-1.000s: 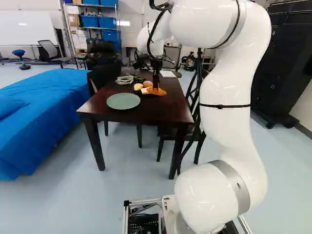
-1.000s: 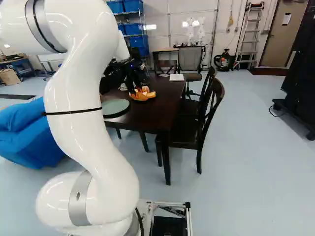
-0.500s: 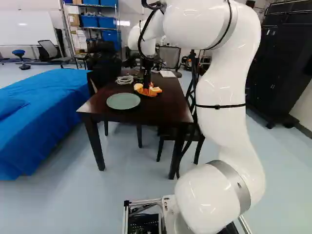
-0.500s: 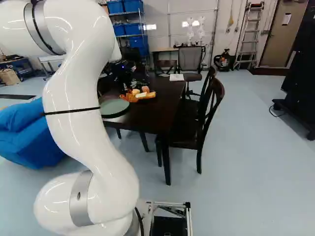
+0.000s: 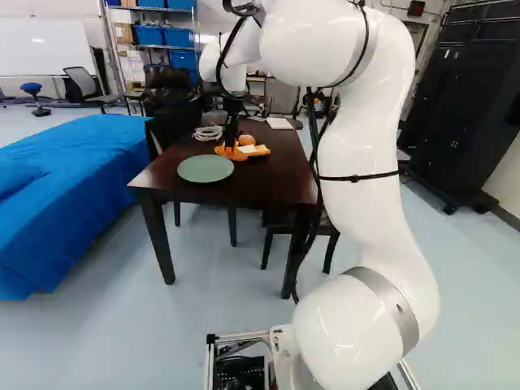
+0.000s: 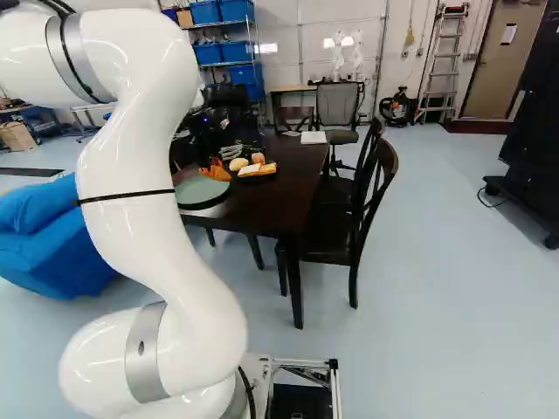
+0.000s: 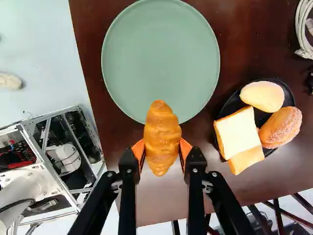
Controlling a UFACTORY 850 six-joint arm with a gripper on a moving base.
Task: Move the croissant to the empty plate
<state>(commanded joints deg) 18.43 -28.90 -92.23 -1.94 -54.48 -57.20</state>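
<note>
My gripper [image 5: 231, 146] hangs over the dark table in the left base view, just beyond the green plate [image 5: 205, 168] and left of the breads. Seen from the wrist, the gripper [image 7: 162, 149] is shut on the croissant [image 7: 162, 134], with an orange pad [image 7: 186, 149] pressed to each side of it. The croissant's far tip overlaps the rim of the empty green plate [image 7: 161, 58] in that view; its height above the plate is hard to judge.
A black plate [image 7: 261, 116] beside the gripper holds a bread slice, rolls and another piece. Coiled cable [image 5: 207, 132] and a white sheet [image 5: 279, 123] lie on the table [image 5: 268, 179]. Dark chairs [image 6: 374, 201] stand at its side; a blue-covered surface [image 5: 73, 179] lies left.
The arm has swung left in the left base view, carrying the croissant away from the other breads and nearer the green plate. The base has not moved, and the gripper remains shut.
</note>
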